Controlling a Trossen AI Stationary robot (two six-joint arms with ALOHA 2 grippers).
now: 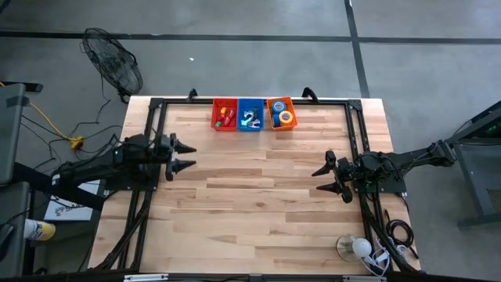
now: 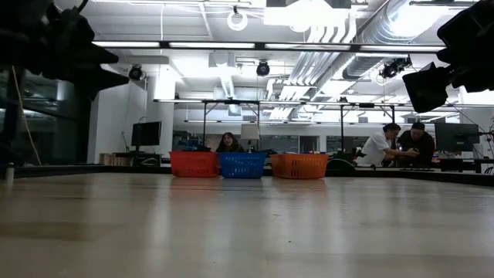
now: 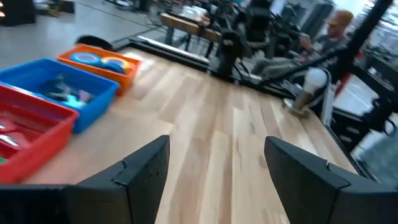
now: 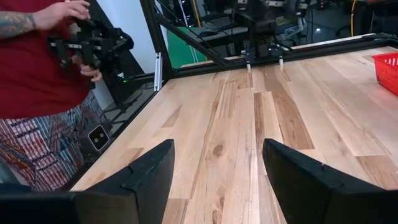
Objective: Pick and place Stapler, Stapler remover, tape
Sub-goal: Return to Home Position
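Wood is nearly all that shows between the two arms: I can see no task thing loose on the counter (image 1: 258,211). The staplers (image 1: 225,117) sit in the red bin (image 1: 215,114), the stapler removers (image 1: 250,120) in the blue bin (image 1: 240,115), and the tape (image 1: 286,117) in the orange bin (image 1: 270,113). The three bins stand side by side in a row along the far edge, and the row runs from side to side. The left end effector (image 1: 192,155) hangs over the left part of the counter, fingers wide apart and holding nothing. The right end effector (image 1: 321,180) hangs over the right part, also wide apart and holding nothing. The bins lie toward the far edge from both, and the left one is nearer to them. I think the sorting is done, so the next move is just to bring each arm to rest, away from the bins.
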